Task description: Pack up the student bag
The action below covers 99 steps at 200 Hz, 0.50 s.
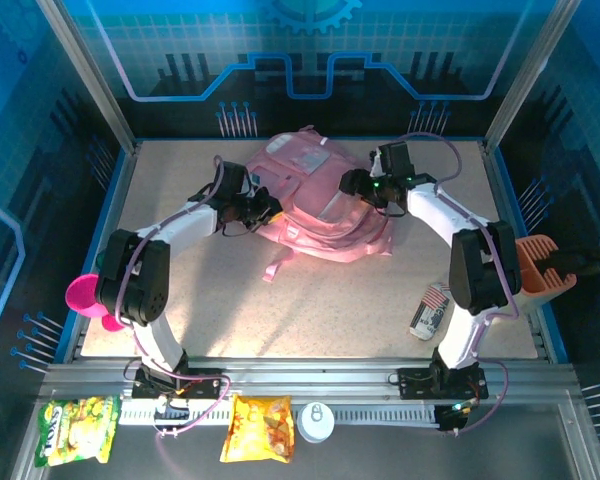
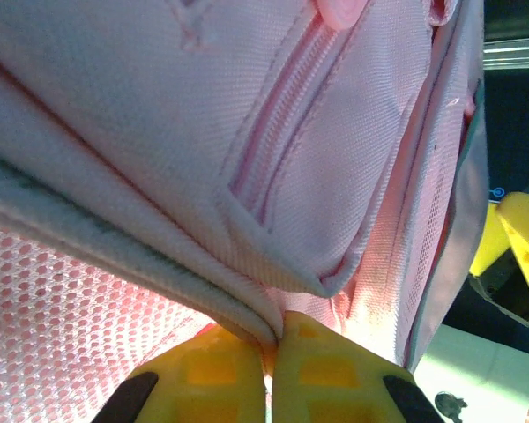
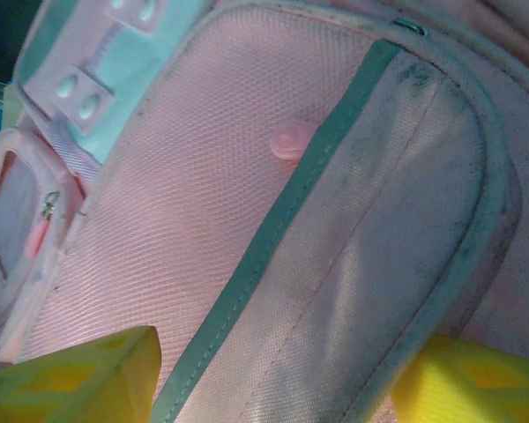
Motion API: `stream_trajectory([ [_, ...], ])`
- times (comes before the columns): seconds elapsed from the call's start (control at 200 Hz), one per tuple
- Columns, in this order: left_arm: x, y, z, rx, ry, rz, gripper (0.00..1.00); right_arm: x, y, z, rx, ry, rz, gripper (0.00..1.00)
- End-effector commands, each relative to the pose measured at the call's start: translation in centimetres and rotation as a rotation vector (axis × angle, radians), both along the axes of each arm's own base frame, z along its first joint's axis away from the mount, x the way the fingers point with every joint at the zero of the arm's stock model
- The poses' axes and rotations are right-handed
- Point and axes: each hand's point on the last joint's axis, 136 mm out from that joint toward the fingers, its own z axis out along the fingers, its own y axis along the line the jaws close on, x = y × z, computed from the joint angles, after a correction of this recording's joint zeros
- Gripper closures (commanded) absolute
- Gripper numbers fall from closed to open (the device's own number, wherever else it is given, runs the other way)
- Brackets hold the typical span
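The student bag (image 1: pixel 315 205), a big soft pink backpack, lies flat in the middle of the table, one strap (image 1: pixel 276 266) trailing toward me. My left gripper (image 1: pixel 269 211) is at the bag's left side. In the left wrist view its yellow fingers (image 2: pixel 216 379) are shut on a folded pink fabric edge (image 2: pixel 247 313) of the bag. My right gripper (image 1: pixel 357 186) is over the bag's upper right part. In the right wrist view its fingers (image 3: pixel 97 374) stand wide apart, straddling a whitish pocket panel (image 3: pixel 370 264) with teal piping.
A small flag-printed packet (image 1: pixel 431 308) lies near the right arm's base. An orange holder (image 1: pixel 543 266) stands at the right table edge and a pink round thing (image 1: pixel 81 295) at the left edge. Two snack bags (image 1: pixel 77 429) and a white can (image 1: pixel 315 421) sit beyond the front rail.
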Motion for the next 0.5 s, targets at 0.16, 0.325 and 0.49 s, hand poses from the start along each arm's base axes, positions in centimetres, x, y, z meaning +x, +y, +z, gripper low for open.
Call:
stream_trajectory([
  [0.16, -0.9, -2.0, 3.8, -0.059, -0.054, -0.091, 1.0, -6.3, -1.2, 3.1, -0.148, -0.055, -0.011, 0.3],
  [0.325, -0.9, -2.8, 5.0, -0.065, -0.072, -0.099, 1.0, -10.7, 2.4, 3.2, -0.165, -0.079, 0.013, 0.33],
  [0.49, -1.2, -4.0, 5.9, -0.079, -0.085, -0.12, 1.0, -12.7, 7.4, 2.4, -0.142, -0.112, 0.034, 0.4],
])
